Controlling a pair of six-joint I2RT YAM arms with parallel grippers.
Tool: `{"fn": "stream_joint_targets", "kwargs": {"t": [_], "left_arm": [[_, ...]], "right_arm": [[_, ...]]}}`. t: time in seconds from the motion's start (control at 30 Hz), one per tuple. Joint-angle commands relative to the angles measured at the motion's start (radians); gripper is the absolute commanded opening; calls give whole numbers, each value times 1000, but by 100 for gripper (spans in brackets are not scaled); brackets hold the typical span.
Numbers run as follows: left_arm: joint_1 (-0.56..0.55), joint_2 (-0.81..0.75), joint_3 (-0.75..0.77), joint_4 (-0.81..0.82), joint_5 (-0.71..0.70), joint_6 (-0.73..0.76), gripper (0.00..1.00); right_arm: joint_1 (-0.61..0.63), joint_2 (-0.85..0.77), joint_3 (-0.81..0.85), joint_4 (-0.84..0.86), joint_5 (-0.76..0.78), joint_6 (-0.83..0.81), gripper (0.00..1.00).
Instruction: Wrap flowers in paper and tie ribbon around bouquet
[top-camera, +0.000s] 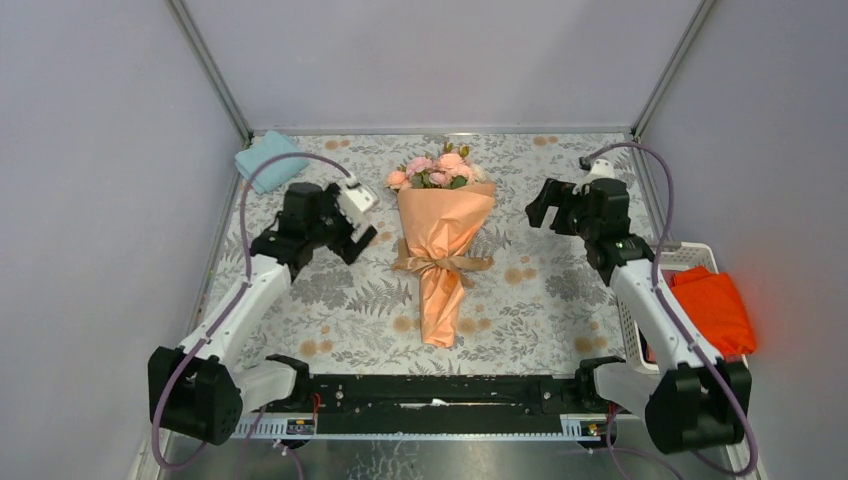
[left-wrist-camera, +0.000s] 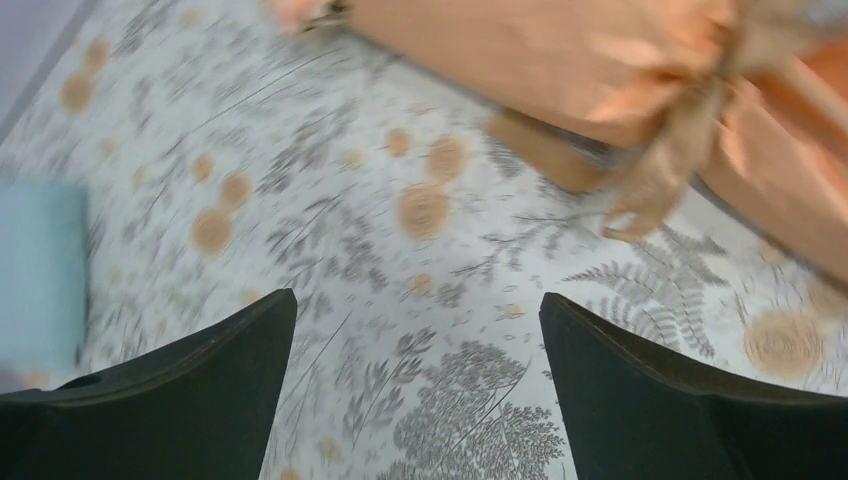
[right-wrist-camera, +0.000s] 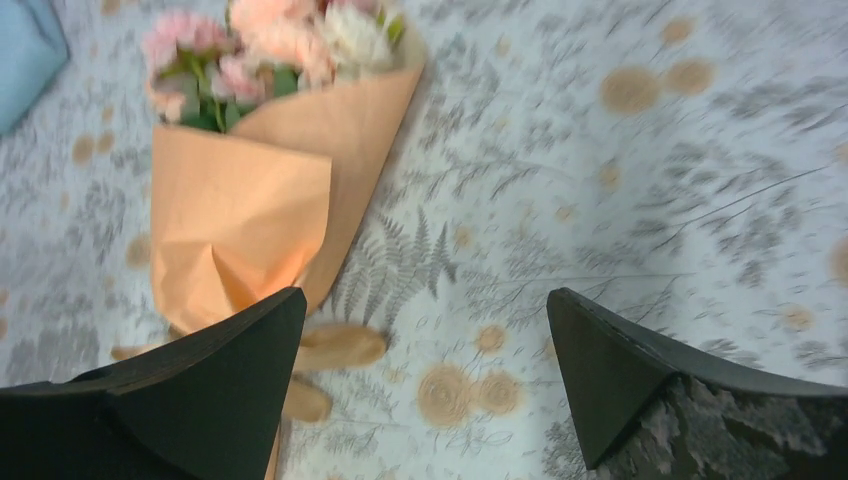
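1. Peach paper (top-camera: 455, 208) wraps the flowers (top-camera: 437, 170); the bouquet (top-camera: 442, 240) lies on the table (top-camera: 330, 300), ribbon (top-camera: 440, 263) tied at its waist.
2. Left jaws and right jaws stand wide open, empty, either side.
3. Tying looks done; the next move calls only for pulling both arms clear.

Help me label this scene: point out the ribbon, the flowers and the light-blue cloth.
ribbon (top-camera: 439, 263): top external view, on the knot of the bow.
flowers (top-camera: 437, 170): top external view, on the pink rose heads.
light-blue cloth (top-camera: 268, 160): top external view, on its middle.
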Motion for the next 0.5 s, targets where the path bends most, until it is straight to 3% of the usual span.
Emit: {"fn": "stream_joint_targets", "kwargs": {"t": [0.0, 0.23, 0.33, 0.47], "left_arm": [[111, -26, 107, -170, -203, -331, 98], [314, -50, 39, -109, -214, -391, 99], [378, -90, -99, 107, -152, -433, 99], [380, -178, -324, 401, -116, -467, 98]], "right_arm": [[-3, -125, -110, 203, 229, -16, 100], [-3, -175, -281, 365, 362, 8, 100], [-3, -205, -363, 460, 404, 24, 100], [-3, -245, -427, 520, 470, 30, 99]]}}
